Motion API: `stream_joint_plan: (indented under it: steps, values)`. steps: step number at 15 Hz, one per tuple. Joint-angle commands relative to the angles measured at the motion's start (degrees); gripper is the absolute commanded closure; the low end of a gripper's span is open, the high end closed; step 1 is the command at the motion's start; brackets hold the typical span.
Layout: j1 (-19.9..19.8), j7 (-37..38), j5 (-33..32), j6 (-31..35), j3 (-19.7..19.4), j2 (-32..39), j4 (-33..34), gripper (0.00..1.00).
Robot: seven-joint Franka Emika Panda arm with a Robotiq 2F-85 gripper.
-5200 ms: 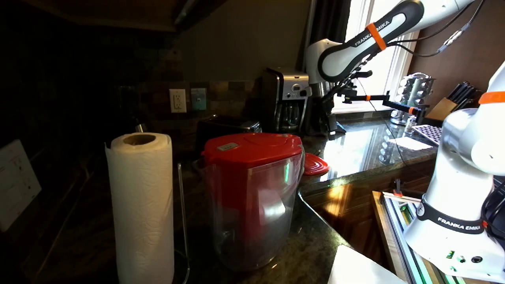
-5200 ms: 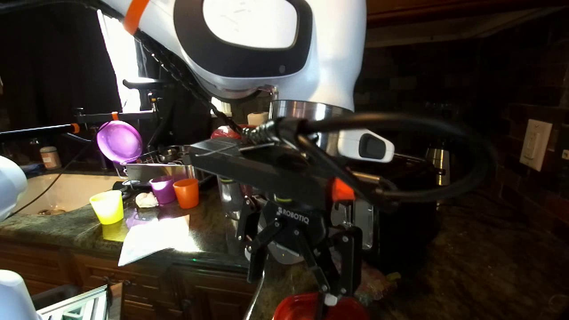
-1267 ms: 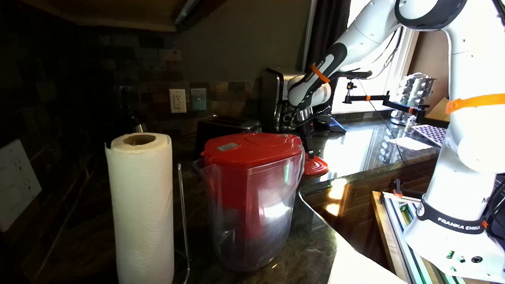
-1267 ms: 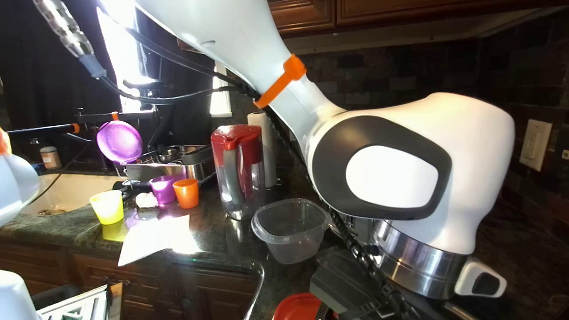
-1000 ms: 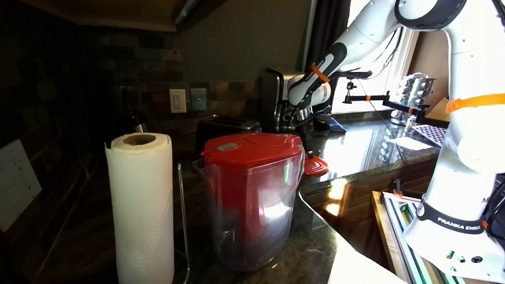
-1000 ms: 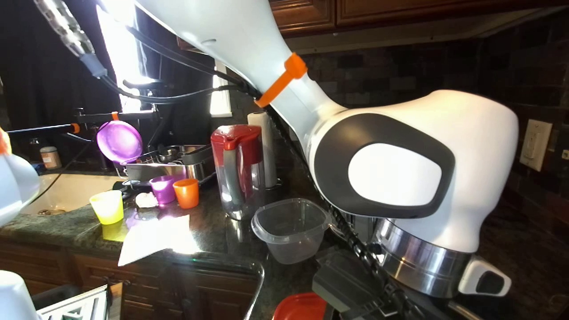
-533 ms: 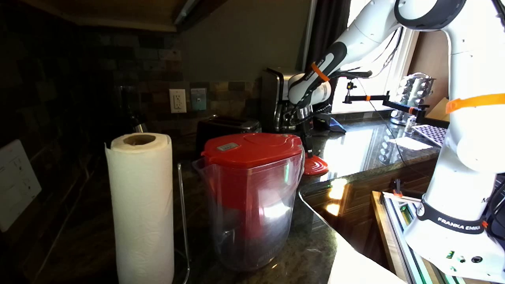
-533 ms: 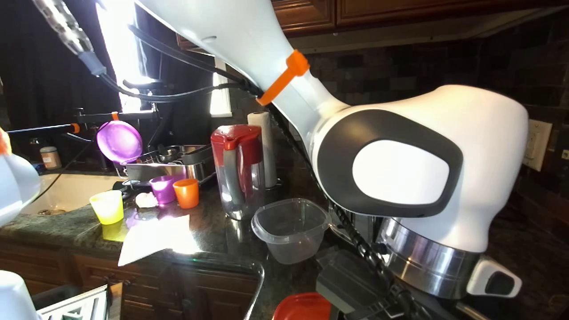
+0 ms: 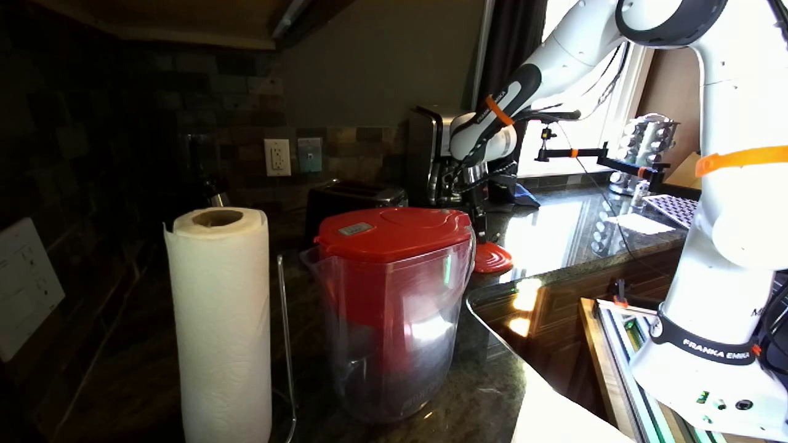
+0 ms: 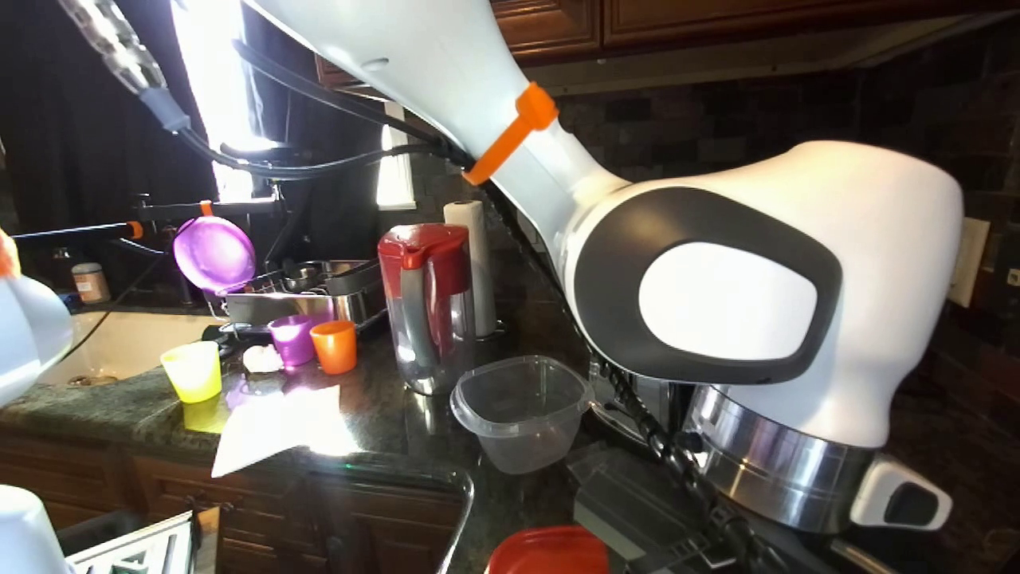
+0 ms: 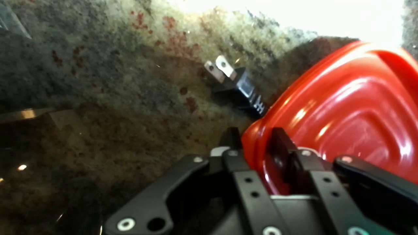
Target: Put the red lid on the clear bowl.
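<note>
1. A Robotiq gripper (image 11: 255,133) hangs at the edge of a red lid (image 11: 352,130) on a granite countertop (image 11: 114,137), its jaws partly spread, a gap plain between the fingertips.
2. In the wrist view, a rounded corner of the lid shows inside that gap: one finger (image 11: 282,140) stands over the lid's surface, the opposite finger (image 11: 232,140) just off the corner. Whether either pad touches the rim cannot be told.
3. A black two-prong plug (image 11: 241,86) lies on the countertop beside the lid, its cord end at the lid's edge, its blades pointing away.
4. The clear bowl (image 10: 522,418), upright in an exterior view, stands near the lid (image 10: 546,552) but apart from it, with a water filter pitcher (image 10: 430,307) just behind. The lower edge of that view cuts the lid off.
5. In an exterior view, the pitcher (image 9: 394,307) hides part of the lid (image 9: 496,258); the gripper's dark tip shows just above the lid. A paper towel roll (image 9: 221,326) stands upright in the foreground.
6. Near a white sheet (image 10: 275,426), a yellow cup (image 10: 193,373), a purple cup (image 10: 292,340) and an orange cup (image 10: 334,348) stand upright on the countertop.
7. A white Franka Emika Panda arm (image 10: 884,239) bends above the countertop in both exterior views, an orange strap (image 10: 510,135) around it.
</note>
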Motion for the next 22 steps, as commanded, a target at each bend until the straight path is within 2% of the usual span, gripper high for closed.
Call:
stream_joint_plan:
  steps: [1, 2, 5, 6, 8, 17, 22]
  values:
    - [-0.89, 0.38, 1.20, -0.26, 0.76, 0.65, 0.60, 0.85]
    - [-0.89, 0.36, 1.22, -0.24, 0.77, 0.63, 0.61, 0.80]
    - [-0.85, 0.40, 1.24, -0.16, 0.78, 0.57, 0.57, 0.80]
    - [-0.86, 0.31, 1.37, -0.28, 0.83, 0.46, 0.55, 0.82]
    - [-0.89, 0.12, 2.31, -1.06, 1.06, -0.08, 0.44, 0.94]
    - [-0.74, -0.32, 6.01, -3.28, 1.68, -2.77, -0.02, 0.94]
    - [-0.68, -1.80, 7.94, -7.99, 1.83, -4.16, 0.51, 0.94]
